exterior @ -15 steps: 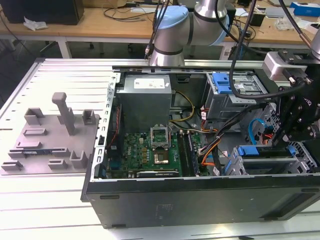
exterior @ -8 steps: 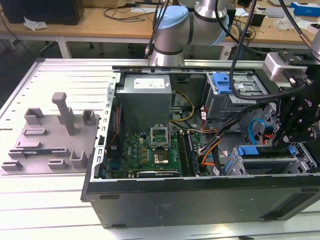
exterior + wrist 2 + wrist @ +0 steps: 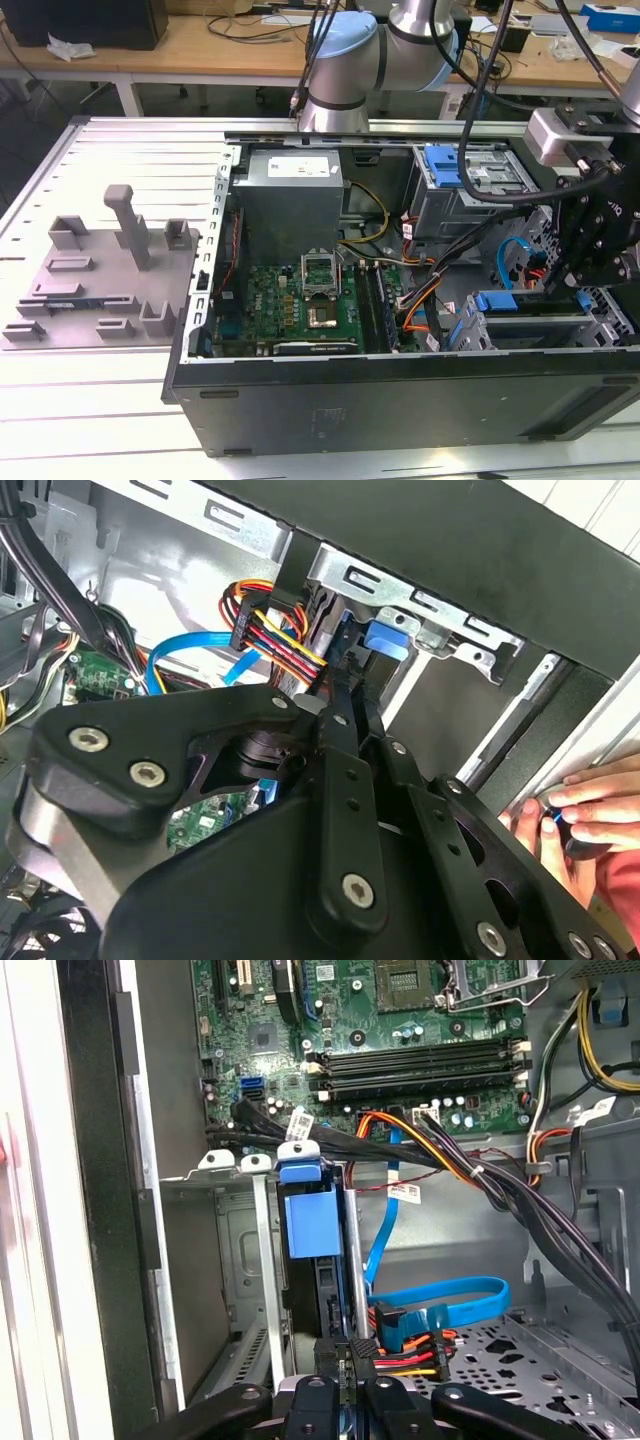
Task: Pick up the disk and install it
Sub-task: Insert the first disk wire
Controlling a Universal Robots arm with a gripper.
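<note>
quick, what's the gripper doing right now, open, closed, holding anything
Gripper: closed on the disk, a flat drive in a blue plastic carrier, standing upright in the grey metal bay.

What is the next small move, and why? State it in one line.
Probably a short, slow push of the disk straight deeper into the drive cage. The gripper is closed on the disk's edge. The disk stands on edge in the cage slot, and a cable bundle lies close beside the gripper, so any sideways move looks risky.
</note>
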